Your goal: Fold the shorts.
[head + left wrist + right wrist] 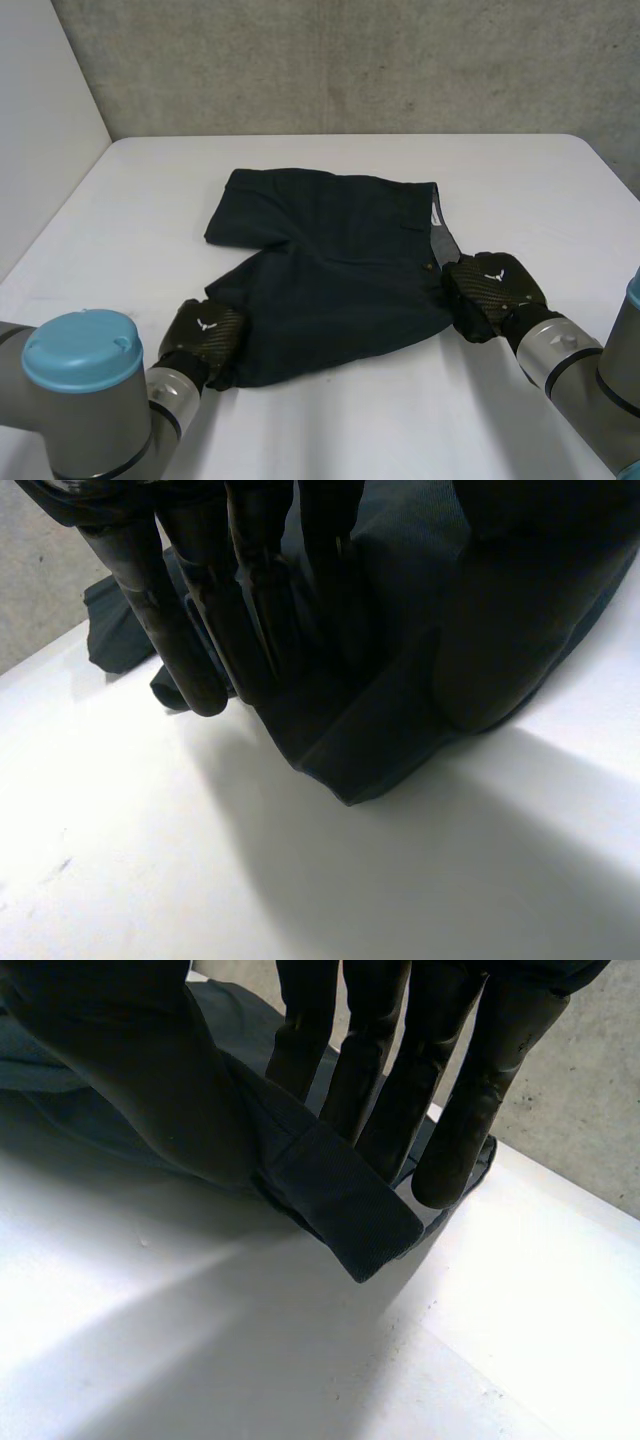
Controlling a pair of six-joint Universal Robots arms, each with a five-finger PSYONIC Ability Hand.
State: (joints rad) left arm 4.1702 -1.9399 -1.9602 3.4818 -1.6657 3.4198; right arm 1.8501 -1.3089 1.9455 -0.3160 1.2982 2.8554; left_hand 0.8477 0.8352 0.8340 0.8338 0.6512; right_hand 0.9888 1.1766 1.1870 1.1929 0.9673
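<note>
pinching the shorts (330, 250), left hand (203, 335) gripped the near hem corner, right hand (492, 290) the near waistband corner; the rest lay beyond.

The left hand (180, 630) pinches a corner of the dark shorts (370, 740) between fingers and thumb, above the white table (150, 860).

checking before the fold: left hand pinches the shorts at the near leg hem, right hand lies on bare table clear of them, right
No: the right hand pinches the shorts, at their near waistband corner, as the right wrist view shows. The left hand is as said.
</note>
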